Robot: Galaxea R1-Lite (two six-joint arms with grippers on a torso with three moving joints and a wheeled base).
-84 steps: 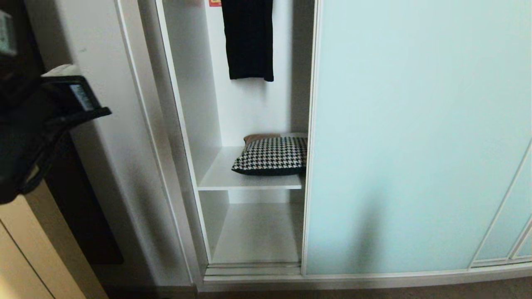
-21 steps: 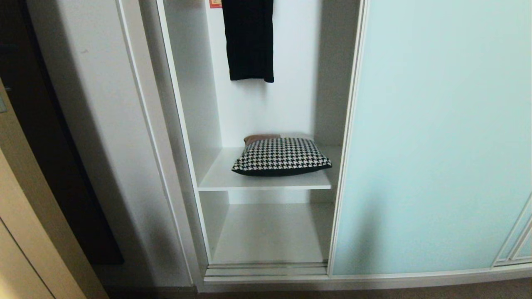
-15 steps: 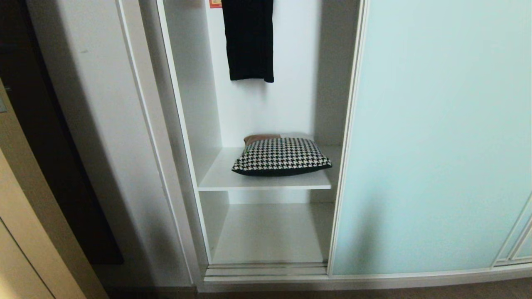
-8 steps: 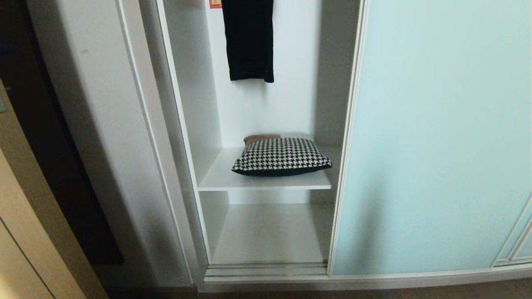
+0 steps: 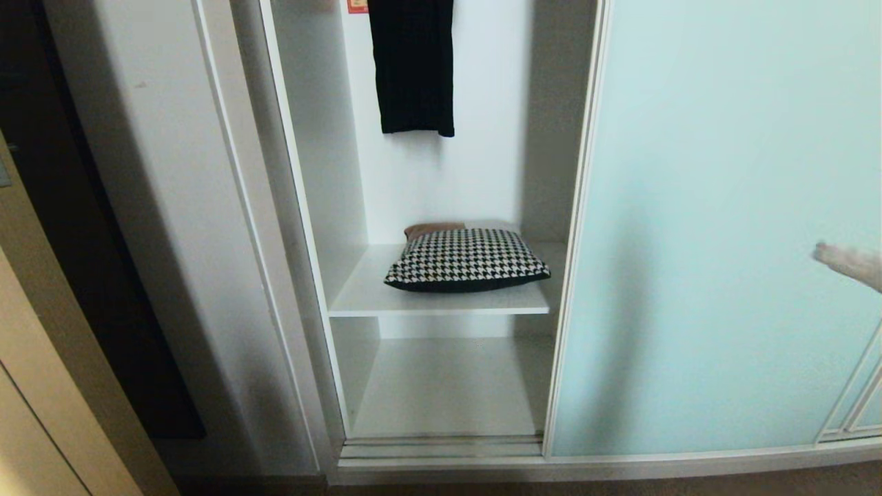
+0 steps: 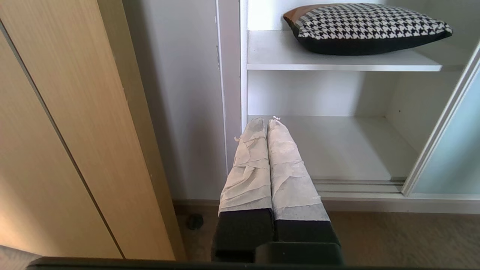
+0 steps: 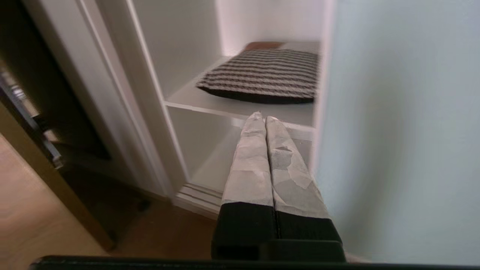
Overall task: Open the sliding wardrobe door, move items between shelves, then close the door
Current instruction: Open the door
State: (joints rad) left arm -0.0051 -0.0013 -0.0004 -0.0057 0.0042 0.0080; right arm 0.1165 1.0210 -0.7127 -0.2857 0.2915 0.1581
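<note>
The pale aqua sliding wardrobe door (image 5: 723,227) stands slid to the right, leaving the left bay open. A houndstooth cushion (image 5: 467,259) lies on the upper white shelf (image 5: 365,293); the lower shelf (image 5: 441,389) is bare. My right gripper (image 5: 823,253) enters at the right edge in front of the door glass, shut and empty (image 7: 264,117), pointing toward the opening and the cushion (image 7: 262,75). My left gripper (image 6: 267,120) is shut and empty, well above the floor before the wardrobe's left post, with the cushion (image 6: 365,26) above it.
A black garment (image 5: 412,65) hangs inside the bay above the cushion. The white side wall panel (image 5: 172,227) stands left of the opening, with a light wood cabinet (image 6: 67,131) further left. The ridged floor track (image 5: 441,448) runs below.
The door slid further right several seconds ago, uncovering the whole cushion, and the left arm left the head view. In the last half second my right gripper's tip has come in at the right edge.
</note>
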